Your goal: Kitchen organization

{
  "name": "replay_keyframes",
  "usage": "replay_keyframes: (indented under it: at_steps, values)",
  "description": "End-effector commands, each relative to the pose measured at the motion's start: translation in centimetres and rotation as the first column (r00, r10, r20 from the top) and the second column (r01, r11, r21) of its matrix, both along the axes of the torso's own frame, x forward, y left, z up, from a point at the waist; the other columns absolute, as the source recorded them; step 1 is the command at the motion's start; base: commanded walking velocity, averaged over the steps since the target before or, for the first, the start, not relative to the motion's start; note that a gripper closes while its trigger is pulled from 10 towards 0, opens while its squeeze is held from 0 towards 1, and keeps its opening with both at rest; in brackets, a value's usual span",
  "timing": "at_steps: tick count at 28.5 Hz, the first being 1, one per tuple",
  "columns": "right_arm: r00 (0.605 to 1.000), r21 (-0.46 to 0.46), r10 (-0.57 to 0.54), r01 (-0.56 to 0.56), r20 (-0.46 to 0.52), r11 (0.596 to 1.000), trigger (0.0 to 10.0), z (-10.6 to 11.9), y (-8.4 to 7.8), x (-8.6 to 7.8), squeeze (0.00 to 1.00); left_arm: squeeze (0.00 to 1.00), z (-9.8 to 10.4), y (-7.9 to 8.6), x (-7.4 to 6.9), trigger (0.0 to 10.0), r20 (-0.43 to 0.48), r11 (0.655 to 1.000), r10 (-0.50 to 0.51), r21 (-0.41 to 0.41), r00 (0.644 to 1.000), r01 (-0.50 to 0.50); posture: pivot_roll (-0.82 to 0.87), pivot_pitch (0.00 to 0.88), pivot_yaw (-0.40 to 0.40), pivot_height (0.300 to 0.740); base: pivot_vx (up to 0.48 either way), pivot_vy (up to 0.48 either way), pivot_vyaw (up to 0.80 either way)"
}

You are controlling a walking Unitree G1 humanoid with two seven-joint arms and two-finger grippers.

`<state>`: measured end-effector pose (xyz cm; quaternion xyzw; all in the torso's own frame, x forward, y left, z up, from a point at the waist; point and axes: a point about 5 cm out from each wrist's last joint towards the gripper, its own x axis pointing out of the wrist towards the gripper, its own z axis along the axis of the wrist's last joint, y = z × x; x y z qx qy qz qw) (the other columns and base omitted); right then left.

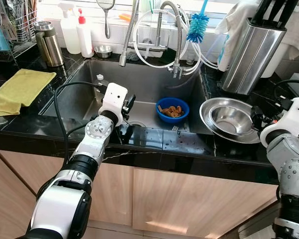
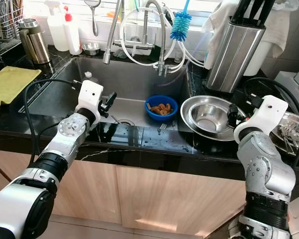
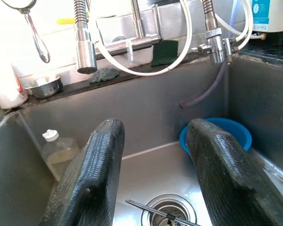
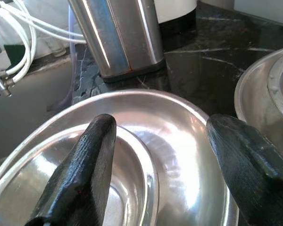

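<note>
**Both grippers spread wide over sink and bowls**

The left gripper [image 3: 153, 174] is hanging over the near edge of the steel sink [image 1: 144, 79] with its fingers spread and nothing between them. Beyond the fingertips a blue bowl [image 1: 172, 109] of orange-brown scraps is sitting on the sink floor toward the right wall, and a thin metal utensil [image 3: 155, 211] is lying across the drain [image 3: 170, 212]. A small clear bottle [image 3: 56, 148] is standing in the far left corner of the basin. The pull-down faucet [image 1: 129, 35] and its white hoses [image 1: 154, 55] are dangling above the basin, with a blue bottle brush [image 1: 198, 25] beside them.

The right gripper [image 4: 165, 160] is hovering with its fingers apart just above two nested steel bowls [image 1: 229, 119] resting on the black counter [image 1: 189, 144] right of the sink. Behind the bowls a tall steel knife holder [image 1: 249, 55] is standing close. A yellow cloth [image 1: 20, 89] is lying on the counter left of the sink, near a steel flask [image 1: 47, 42] and two white spray bottles [image 1: 74, 32]
</note>
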<state>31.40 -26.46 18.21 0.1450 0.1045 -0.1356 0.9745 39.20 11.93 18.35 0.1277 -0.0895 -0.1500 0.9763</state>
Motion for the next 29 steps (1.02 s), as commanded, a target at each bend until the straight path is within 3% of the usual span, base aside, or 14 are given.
replay_keyframes:
  at_steps: [1,29]
  values:
    - [1.0,0.0,0.019,-0.019,-0.013,1.0,10.0,0.2,0.1,0.3,0.0,0.0,0.9,-0.4,0.2,10.0,0.029,1.0,-0.012,0.007,0.999,0.012,0.05,0.0,-0.095,0.74,0.0,0.0,0.0]
    - [0.992,0.059,0.097,-0.092,-0.08,0.994,10.0,-1.9,1.5,0.5,0.0,0.0,0.8,-0.4,0.1,10.0,0.03,1.0,-0.013,0.019,0.999,0.013,0.05,0.0,-0.097,0.74,0.0,0.0,0.0]
